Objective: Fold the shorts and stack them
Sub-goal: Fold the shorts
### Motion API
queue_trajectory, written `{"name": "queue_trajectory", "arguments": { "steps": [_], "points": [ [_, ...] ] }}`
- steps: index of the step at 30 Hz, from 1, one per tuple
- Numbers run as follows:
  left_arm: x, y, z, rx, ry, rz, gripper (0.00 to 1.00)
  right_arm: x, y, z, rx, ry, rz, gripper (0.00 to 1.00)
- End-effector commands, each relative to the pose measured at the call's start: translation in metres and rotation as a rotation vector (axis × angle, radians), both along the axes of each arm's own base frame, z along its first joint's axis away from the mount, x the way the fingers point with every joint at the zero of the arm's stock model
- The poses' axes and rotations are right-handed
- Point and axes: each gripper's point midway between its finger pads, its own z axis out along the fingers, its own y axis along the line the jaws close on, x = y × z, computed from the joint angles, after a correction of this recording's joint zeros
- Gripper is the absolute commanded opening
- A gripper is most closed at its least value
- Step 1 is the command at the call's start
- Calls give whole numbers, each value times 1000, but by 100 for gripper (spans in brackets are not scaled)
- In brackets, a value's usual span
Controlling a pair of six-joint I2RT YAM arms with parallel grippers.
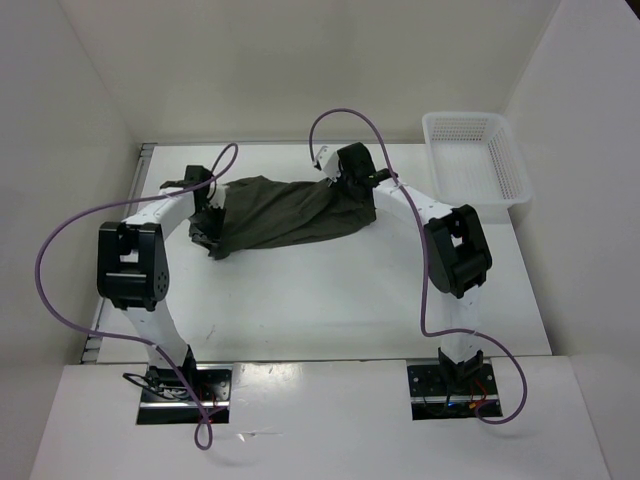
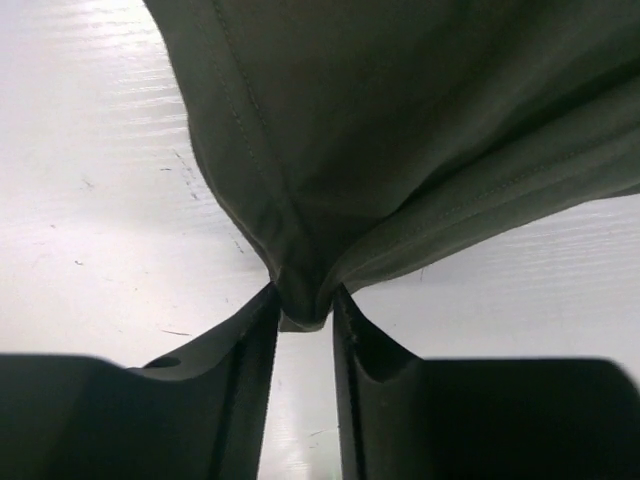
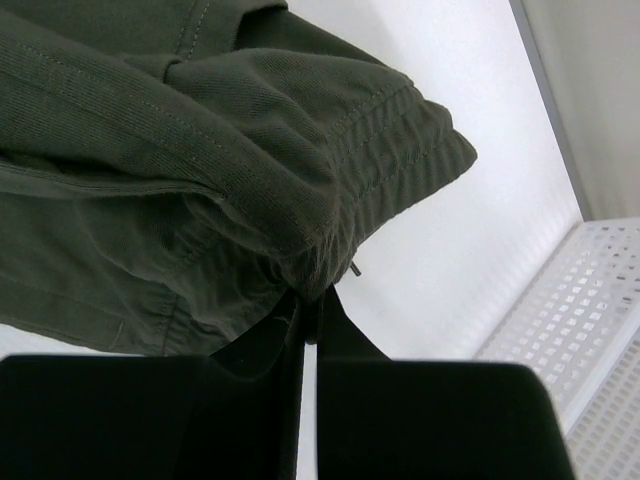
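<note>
Dark olive shorts (image 1: 290, 212) stretched across the far middle of the white surface (image 1: 330, 295), left pincer (image 2: 305, 300) clamped on a hem corner, right pincer (image 3: 308, 298) clamped on the ribbed waistband, mesh basket (image 1: 475, 155) far right

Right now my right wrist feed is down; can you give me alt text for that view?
The right gripper is pinched shut on a bunched, stitched edge of the dark green shorts, which fill the upper left of the view. White table shows behind them, and a corner of the white mesh basket sits at the lower right.
</note>
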Motion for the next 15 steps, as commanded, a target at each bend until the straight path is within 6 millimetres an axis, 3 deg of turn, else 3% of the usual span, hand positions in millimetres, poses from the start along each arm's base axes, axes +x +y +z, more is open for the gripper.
{"name": "queue_trajectory", "arguments": {
  "steps": [1,2,4,9,12,13,14,15],
  "points": [
    [-4,-3,-5,-14,45,-8,34,-3,8,31,25,-57,30,0],
    [-5,-3,-9,-14,57,-8,20,-3,8,31,25,-58,30,0],
    [-5,-3,-9,-14,57,-8,10,-3,8,31,25,-58,30,0],
    [6,-3,-3,-17,19,-9,2,0,5,34,17,-72,14,0],
    [37,6,28,34,-136,8,0,11,5,51,19,-139,-6,0],
    [50,10,46,52,-205,17,0,22,3,61,19,-190,-38,0],
    [77,15,72,80,-314,34,0,30,1,68,17,-229,-66,0],
    [93,17,90,90,-382,43,0,39,1,63,7,-248,-91,0]
  ]
}}
